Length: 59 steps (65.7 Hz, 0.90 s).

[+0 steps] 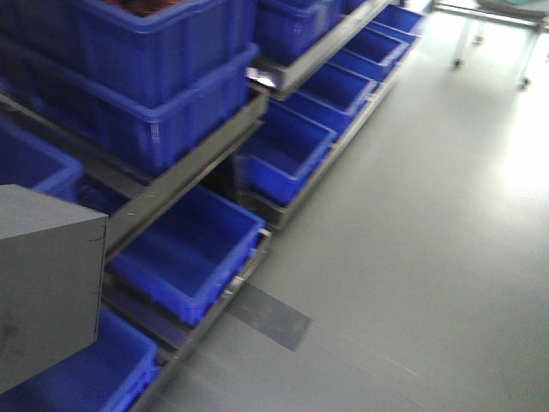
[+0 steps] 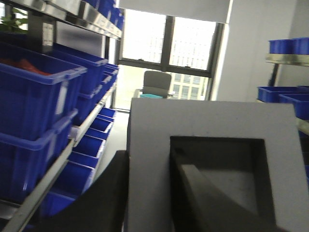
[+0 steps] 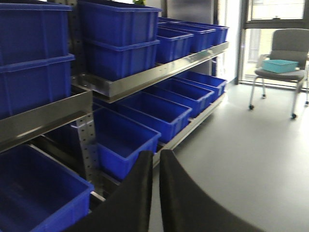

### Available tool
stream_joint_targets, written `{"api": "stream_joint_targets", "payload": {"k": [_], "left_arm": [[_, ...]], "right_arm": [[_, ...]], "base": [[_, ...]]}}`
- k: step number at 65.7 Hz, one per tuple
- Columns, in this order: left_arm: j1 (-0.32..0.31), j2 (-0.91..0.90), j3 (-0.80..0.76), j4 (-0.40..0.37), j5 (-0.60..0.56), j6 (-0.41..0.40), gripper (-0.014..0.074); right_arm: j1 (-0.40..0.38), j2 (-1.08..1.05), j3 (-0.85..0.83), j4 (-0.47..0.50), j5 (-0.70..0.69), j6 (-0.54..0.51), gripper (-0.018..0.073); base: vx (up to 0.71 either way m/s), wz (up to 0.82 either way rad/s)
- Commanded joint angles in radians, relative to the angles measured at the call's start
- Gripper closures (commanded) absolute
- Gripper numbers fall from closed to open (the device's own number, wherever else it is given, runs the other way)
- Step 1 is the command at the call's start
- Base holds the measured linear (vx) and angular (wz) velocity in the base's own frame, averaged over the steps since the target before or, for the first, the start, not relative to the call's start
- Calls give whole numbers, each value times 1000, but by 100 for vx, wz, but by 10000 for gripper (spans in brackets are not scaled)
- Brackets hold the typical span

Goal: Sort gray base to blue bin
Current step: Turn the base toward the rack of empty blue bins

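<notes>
my left gripper point(image 2: 147, 193) is clamped on a wall of the matte gray cube-shaped base point(image 2: 207, 121), one finger point(image 2: 203, 203) in its square recess point(image 2: 231, 159), beside the metal rack point(image 1: 184, 176) at left. my right gripper point(image 3: 155, 183) is pressed together, empty. carrying step, i judge; next, lower the base into a deep blue plastic bin point(image 1: 225, 276).

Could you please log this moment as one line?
left end effector: shut on gray base | right end effector: shut, empty | gray base: not in blue bin
</notes>
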Motion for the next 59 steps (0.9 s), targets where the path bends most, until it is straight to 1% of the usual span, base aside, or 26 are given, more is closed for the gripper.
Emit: {"api": "stream_joint_targets", "payload": {"k": [1,35,59], "left_arm": [[-3,11,-26,1,-102,-12,591],[-3,11,-26,1,-102,-12,591],[-3,11,-26,1,-102,-12,591]], "right_arm": [[-4,-8,1,-6,-74,-7,564],[-4,-8,1,-6,-74,-7,564],[-4,-8,1,-6,-74,-7,564]], "base": [[23,78],[21,77],[18,69]]}}
